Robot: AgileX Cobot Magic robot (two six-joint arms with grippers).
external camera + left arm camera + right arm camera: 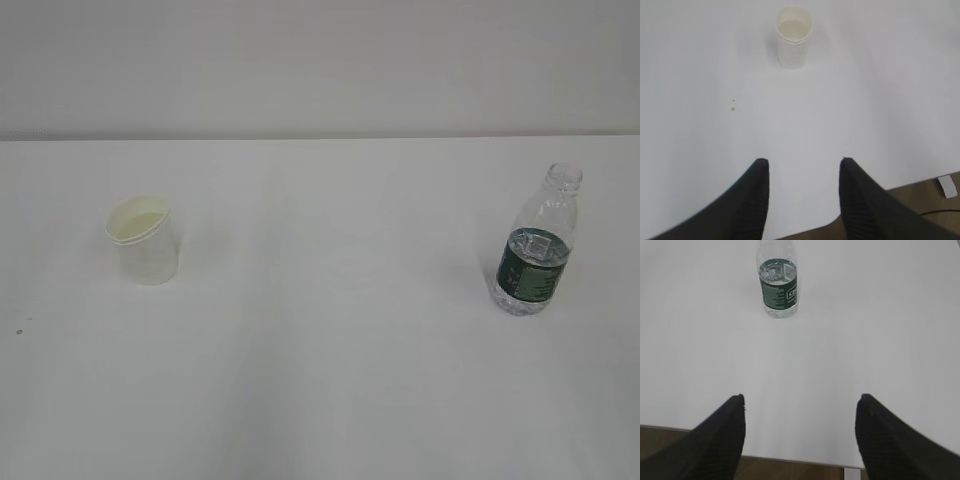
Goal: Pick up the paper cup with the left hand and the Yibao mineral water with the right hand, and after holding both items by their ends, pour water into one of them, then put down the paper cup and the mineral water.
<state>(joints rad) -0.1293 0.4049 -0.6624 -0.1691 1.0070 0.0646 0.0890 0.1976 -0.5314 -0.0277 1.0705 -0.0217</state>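
Exterior view: paper cup (143,241) and uncapped Yibao mineral water (538,244) stand well apart on the bench (330,380), left gripper part open, right gripper spread open, both empty; a clumsy approach could topple either.

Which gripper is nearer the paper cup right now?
Left. The left gripper is part open, facing the paper cup across bare table. The right gripper faces the Yibao mineral water, far across the table.

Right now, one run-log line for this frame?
phase: pre-grasp | left gripper: part open, empty | right gripper: open, empty | paper cup: upright on table | Yibao mineral water: upright, uncapped
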